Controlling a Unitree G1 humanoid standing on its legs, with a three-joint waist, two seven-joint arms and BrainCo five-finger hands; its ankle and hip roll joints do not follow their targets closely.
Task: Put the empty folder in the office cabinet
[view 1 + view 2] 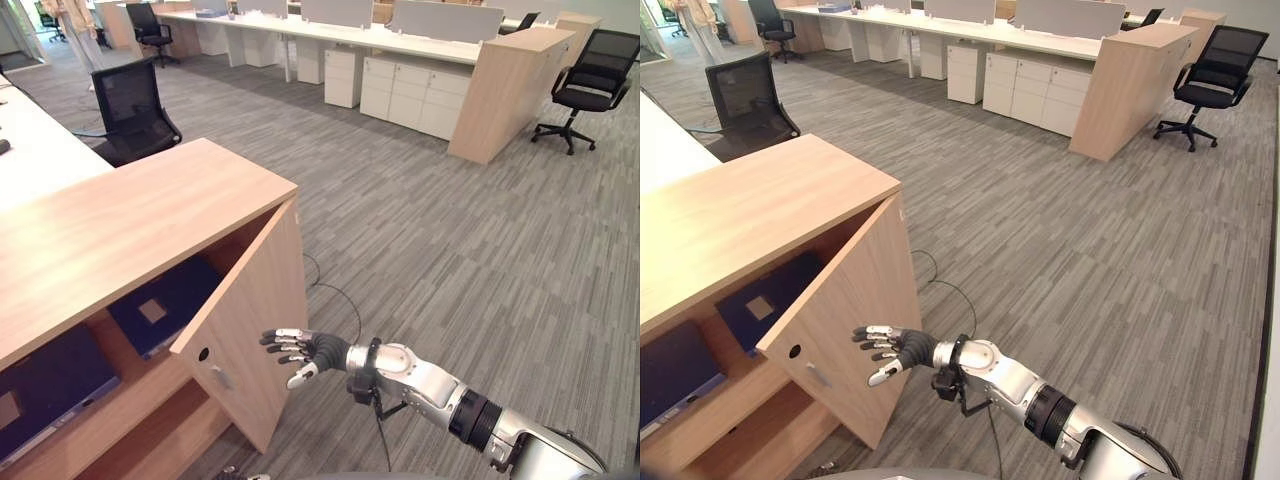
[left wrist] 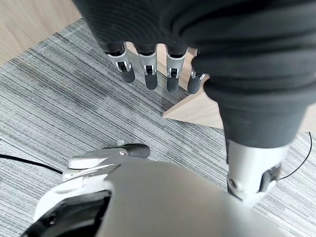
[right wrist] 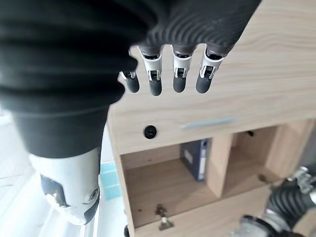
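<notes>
The wooden office cabinet (image 1: 130, 220) stands at my left with its door (image 1: 255, 330) swung out towards me. On its upper shelf lie two dark blue folders, one near the door (image 1: 165, 300) and one further left (image 1: 45, 385). My right hand (image 1: 310, 350) is open, its fingers stretched towards the door's outer face beside the keyhole (image 1: 203, 354) and the small handle (image 1: 220, 377); whether it touches the door I cannot tell. The right wrist view shows straight fingers (image 3: 177, 79) before the door and a blue folder (image 3: 197, 158) inside. My left hand (image 2: 148, 74) hangs open and holds nothing.
A black office chair (image 1: 130, 110) stands behind the cabinet, beside a white desk (image 1: 35, 150). Across the grey carpet are white drawer units (image 1: 410, 95), a wooden partition (image 1: 505, 90) and another black chair (image 1: 590, 85). Open carpet lies to the right of the door.
</notes>
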